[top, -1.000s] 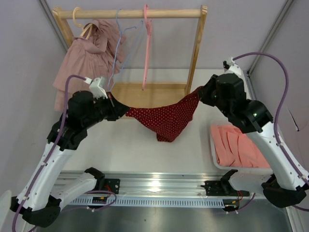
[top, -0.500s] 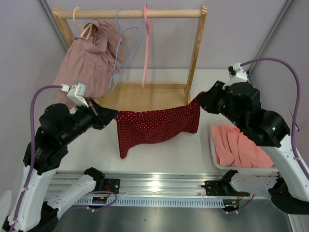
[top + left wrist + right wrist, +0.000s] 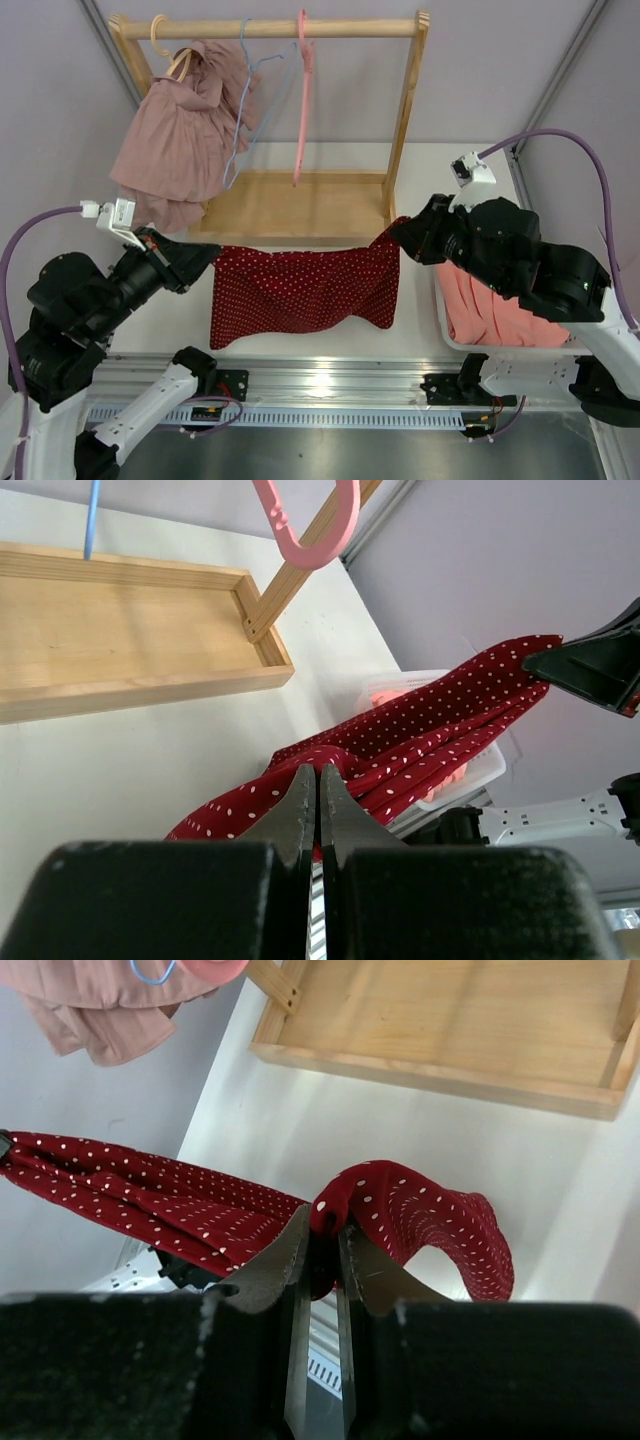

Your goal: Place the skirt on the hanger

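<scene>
The skirt (image 3: 300, 290), red with white dots, hangs spread out between my two grippers above the table's near half. My left gripper (image 3: 212, 252) is shut on its left top corner, and in the left wrist view the jaws (image 3: 318, 772) pinch the red cloth (image 3: 440, 730). At the right top corner, my right gripper (image 3: 398, 232) is shut on a bunched fold (image 3: 430, 1220) held between its jaws (image 3: 322, 1222). A bare pink hanger (image 3: 303, 90) and a bare blue hanger (image 3: 245, 100) hang on the wooden rail behind, apart from the skirt.
The wooden rack (image 3: 405, 110) has a tray base (image 3: 300, 205) just behind the skirt. A dusty pink garment (image 3: 175, 130) hangs at its left end. A white bin (image 3: 440, 310) with salmon cloth sits under my right arm. A metal rail (image 3: 320, 385) runs along the near edge.
Both arms have drawn back toward the near edge and spread apart. The skirt, earlier sagging in a narrow bunch near the rack, now hangs wider and flatter.
</scene>
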Tool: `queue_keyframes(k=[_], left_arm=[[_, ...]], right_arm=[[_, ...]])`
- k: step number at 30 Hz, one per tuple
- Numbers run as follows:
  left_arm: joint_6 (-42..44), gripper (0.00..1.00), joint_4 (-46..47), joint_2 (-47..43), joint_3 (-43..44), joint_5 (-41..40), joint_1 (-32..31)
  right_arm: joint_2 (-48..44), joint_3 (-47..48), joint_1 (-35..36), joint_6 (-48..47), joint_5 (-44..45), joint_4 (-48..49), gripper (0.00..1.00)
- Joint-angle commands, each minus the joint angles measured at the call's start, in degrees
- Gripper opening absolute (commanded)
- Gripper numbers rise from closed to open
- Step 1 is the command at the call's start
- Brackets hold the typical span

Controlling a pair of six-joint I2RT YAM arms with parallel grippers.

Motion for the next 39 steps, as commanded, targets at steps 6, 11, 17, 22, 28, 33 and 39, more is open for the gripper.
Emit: queue_keyframes(k=[6, 11, 17, 22, 28, 33, 39], left_arm=[[0.0, 0.00, 6.3, 5.3, -10.7, -5.8, 0.7], [1.3, 0.00, 14.5, 13.2, -14.0, -3.6, 5.4], [2.7, 0.00, 22.3, 22.8, -13.2, -1.6, 10.7], [2.7, 0.00, 26.3, 27.3, -15.0, -0.2, 14.0], [3.8, 0.00, 28.1, 29.2, -16.4, 1.5, 15.8], [6.0, 0.00, 25.5, 26.3, -16.8, 6.5, 15.9], [8.3, 0.00, 26.1, 10.2, -22.5, 19.3, 15.8]], right_arm=[[7.7, -3.6, -12.5, -1.8, -6.3, 3.8, 0.00], [12.9, -8.3, -23.1, -5.9, -15.6, 12.6, 0.00], [19.4, -11.7, -28.7, -7.6, -19.6, 20.8, 0.00], [22.6, -13.5, -30.1, -7.1, -20.3, 25.3, 0.00], [21.6, -16.0, -30.3, -6.1, -19.6, 26.0, 0.00], [15.2, -18.4, -29.9, -5.9, -20.1, 24.5, 0.00], [2.6, -17.9, -23.8, -8.7, -18.3, 20.9, 0.00]])
